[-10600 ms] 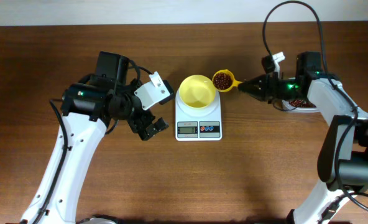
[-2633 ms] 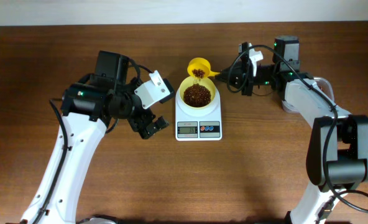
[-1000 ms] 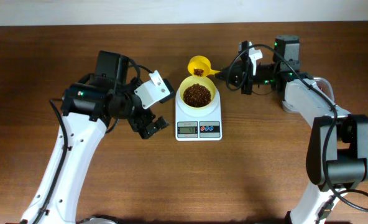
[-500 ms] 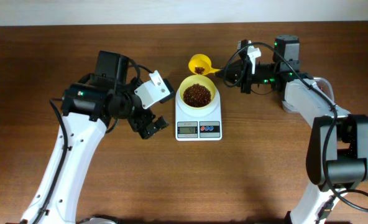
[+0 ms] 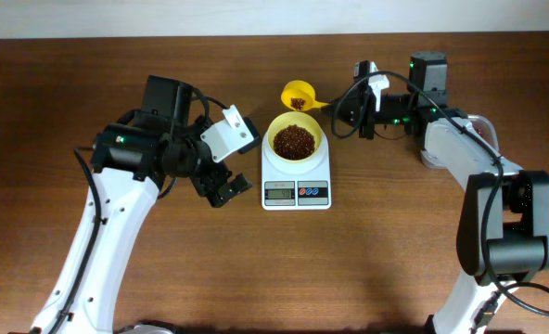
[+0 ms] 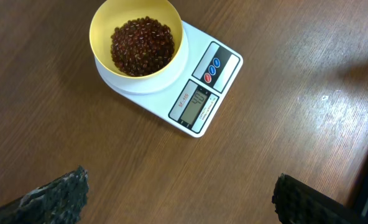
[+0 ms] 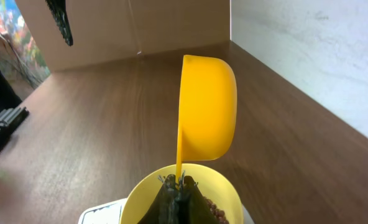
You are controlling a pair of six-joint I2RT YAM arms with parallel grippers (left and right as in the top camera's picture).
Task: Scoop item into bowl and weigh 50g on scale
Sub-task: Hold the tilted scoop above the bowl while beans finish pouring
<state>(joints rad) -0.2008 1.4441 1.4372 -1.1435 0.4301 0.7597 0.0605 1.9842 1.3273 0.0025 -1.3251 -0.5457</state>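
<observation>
Right gripper [image 5: 334, 109] clamped tight on the handle of the yellow scoop [image 5: 298, 95], fingers [image 7: 176, 190] pinched together with only the thin handle edge between them. Left gripper [image 5: 230, 192] spread wide and holding nothing, parked over the wood table [image 5: 395, 260] just left of the scale [image 6: 193, 38], not touching it. My right forearm covers most of a clear container [image 5: 481, 122] at the far right; contents not visible. Scale sits mid-table with the display [image 6: 195, 104] and button panel [image 6: 216, 62] on the side facing me; digits too small to read reliably. Pale yellow bowl [image 6: 102, 28] stands on the scale's far half, about as wide as the platform. Scoop is rolled on its side at the bowl's far rim; contact with the rim I can't tell. Beans [image 6: 142, 46] heaped in the bowl bottom, walls showing above them. A few beans are in the scoop cup too. On the right wrist view my own fingers block the near part of the bowl.
</observation>
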